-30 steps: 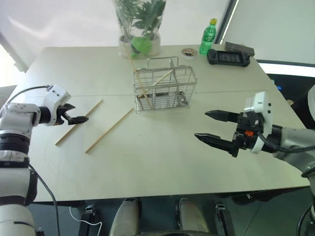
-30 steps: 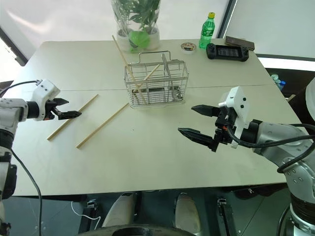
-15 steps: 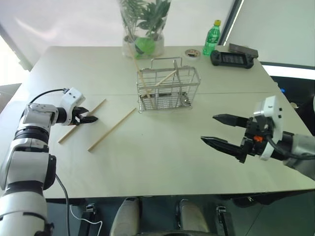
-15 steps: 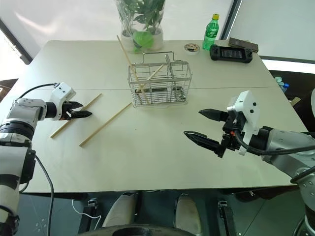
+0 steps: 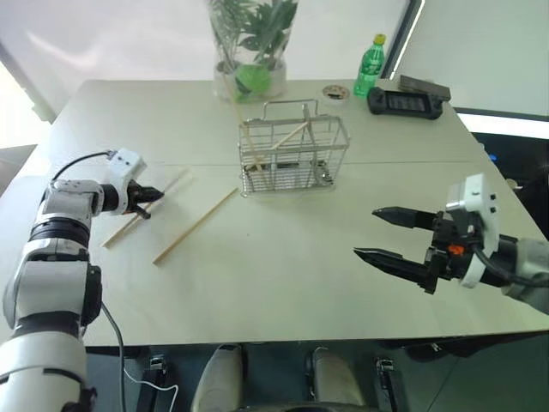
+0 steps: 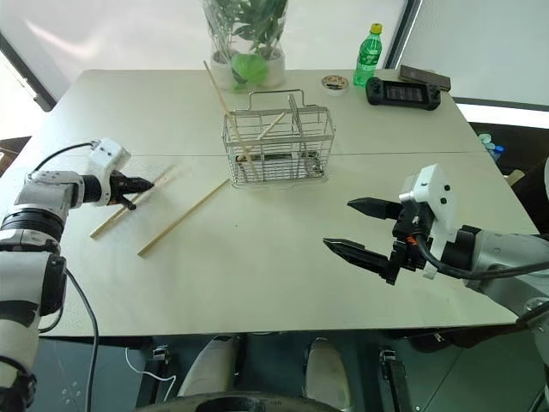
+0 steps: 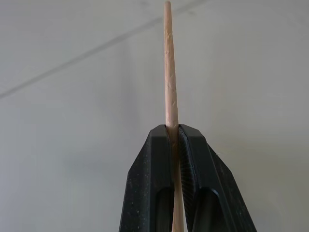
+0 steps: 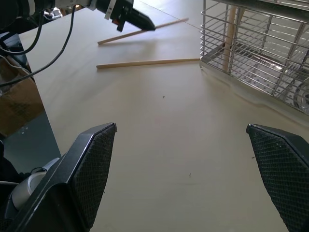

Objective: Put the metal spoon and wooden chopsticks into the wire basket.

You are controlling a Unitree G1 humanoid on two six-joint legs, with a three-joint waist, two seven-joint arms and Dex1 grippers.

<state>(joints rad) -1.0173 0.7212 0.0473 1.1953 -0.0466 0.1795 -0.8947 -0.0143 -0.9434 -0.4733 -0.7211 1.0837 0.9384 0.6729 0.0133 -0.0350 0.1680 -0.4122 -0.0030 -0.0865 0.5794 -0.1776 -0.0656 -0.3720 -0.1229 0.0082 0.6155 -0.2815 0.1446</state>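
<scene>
My left gripper (image 5: pixel 147 195) is shut on one of the wooden chopsticks (image 5: pixel 120 230) at the left of the table; in the left wrist view the stick (image 7: pixel 169 72) runs out from between the closed fingertips (image 7: pixel 193 145). A second chopstick (image 5: pixel 196 226) lies loose on the table beside it. The wire basket (image 5: pixel 292 159) stands further back at the middle, with two more chopsticks leaning in it, one (image 5: pixel 242 129) sticking out above the rim. A small shiny piece (image 5: pixel 320 176) on the basket floor looks like the metal spoon. My right gripper (image 5: pixel 365 232) hovers open and empty at the right.
Behind the basket stand a glass vase with a plant (image 5: pixel 249 60), a green bottle (image 5: pixel 366 64), a small round lid (image 5: pixel 332 91) and a black handheld console (image 5: pixel 407 101). The pale table (image 5: pixel 283 283) has bare surface between the two grippers.
My left gripper has shut on the chopstick but not yet lifted it, so the stick is still on the table. The right gripper has stayed open and nearly still.
</scene>
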